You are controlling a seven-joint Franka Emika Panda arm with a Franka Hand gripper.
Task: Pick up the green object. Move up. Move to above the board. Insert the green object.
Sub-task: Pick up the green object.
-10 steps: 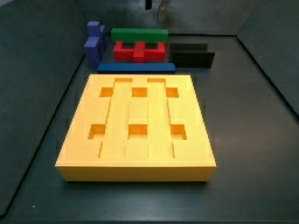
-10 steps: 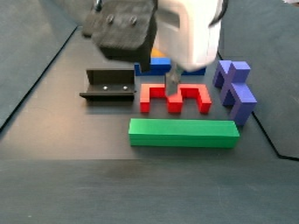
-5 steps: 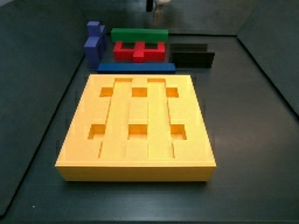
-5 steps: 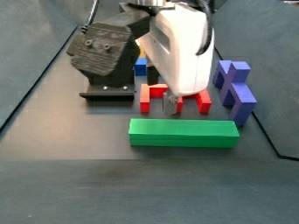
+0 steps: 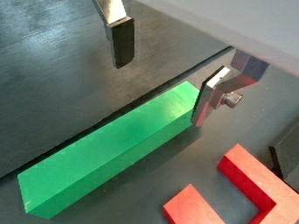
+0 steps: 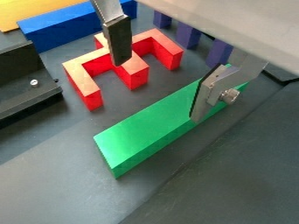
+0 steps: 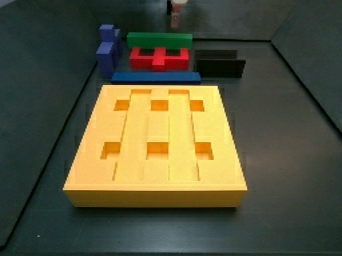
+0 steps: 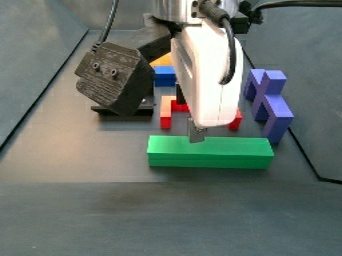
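Both wrist views show my hand (image 6: 170, 66) spread wide with nothing in it, one silver finger (image 5: 214, 92) just beside the long bright-green rectangular bar (image 5: 111, 158) and the other finger (image 6: 115, 37) out over the red notched block (image 6: 117, 63), so the bar does not lie between the plates and is not gripped. Flat on the dark tabletop (image 8: 80, 190) it rests, at the far end from the big yellow-orange slab with six square holes (image 7: 156, 145), whose holes all look empty. I judge the pick-up only approached: closing, lifting, carrying over and inserting are all left.
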